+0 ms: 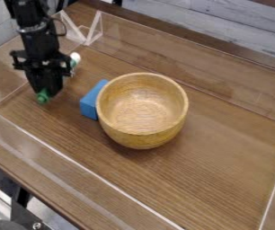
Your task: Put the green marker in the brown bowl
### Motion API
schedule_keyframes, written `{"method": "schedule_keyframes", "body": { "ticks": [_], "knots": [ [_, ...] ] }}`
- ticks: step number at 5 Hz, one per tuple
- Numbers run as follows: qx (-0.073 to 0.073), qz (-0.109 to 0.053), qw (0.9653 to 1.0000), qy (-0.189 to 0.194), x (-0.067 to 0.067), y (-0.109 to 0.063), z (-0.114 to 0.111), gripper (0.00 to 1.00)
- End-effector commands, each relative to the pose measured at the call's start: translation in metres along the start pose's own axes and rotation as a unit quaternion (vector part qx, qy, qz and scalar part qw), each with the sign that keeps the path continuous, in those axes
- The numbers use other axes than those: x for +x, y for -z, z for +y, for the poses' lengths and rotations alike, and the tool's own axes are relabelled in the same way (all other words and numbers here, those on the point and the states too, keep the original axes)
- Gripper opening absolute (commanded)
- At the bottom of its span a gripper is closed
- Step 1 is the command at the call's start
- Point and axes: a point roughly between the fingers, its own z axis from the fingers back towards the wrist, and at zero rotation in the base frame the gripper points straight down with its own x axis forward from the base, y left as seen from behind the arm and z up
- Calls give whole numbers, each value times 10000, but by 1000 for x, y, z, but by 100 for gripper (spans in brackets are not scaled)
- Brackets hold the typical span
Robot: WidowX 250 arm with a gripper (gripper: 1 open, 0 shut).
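At the left of the view the gripper (44, 87) pointed straight down over the wooden desk (188, 189), its dark fingers drawn together. Between them sat the green marker (70, 59). Only its ends showed: a green and white tip poking out to the right of the gripper body, and a small green bit low down by the fingertips. The gripper was clenched on the marker, so the grasp looked made. Whether the marker had fully left the desk could not be told from this angle; its lower end seemed at or just above the surface.

Just to the right of the gripper lay the blue block (93, 99), touching or nearly touching the outer wall of the brown bowl (164, 130). The block stood between the gripper and the bowl, so it lay on the straight line the marker would need to travel.

The brown bowl sat near the middle of the desk, upright, and its inside looked empty. Clear low walls ringed the working area.

As a judgement of progress: reaching and gripping appeared done, which was the early part of the job. What remained was the larger share, namely lifting the marker high enough to clear both the blue block and the bowl's thick rim, carrying it rightward over the bowl's opening, and releasing it there. Nothing of the task's goal had been met yet, since the marker was well outside the bowl.
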Motion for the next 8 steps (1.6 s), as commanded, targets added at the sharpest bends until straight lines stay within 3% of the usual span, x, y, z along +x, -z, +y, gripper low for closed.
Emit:
{"method": "schedule_keyframes", "body": {
  "ticks": [1,2,4,8],
  "knots": [
    [85,-477,9988,-92,7,-53,3,0],
    [-29,-603,9980,-168,12,-77,0,0],
    [-37,-684,9976,-128,14,-61,2,0],
    [89,-820,9966,-34,30,-22,14,0]
  ]
}}
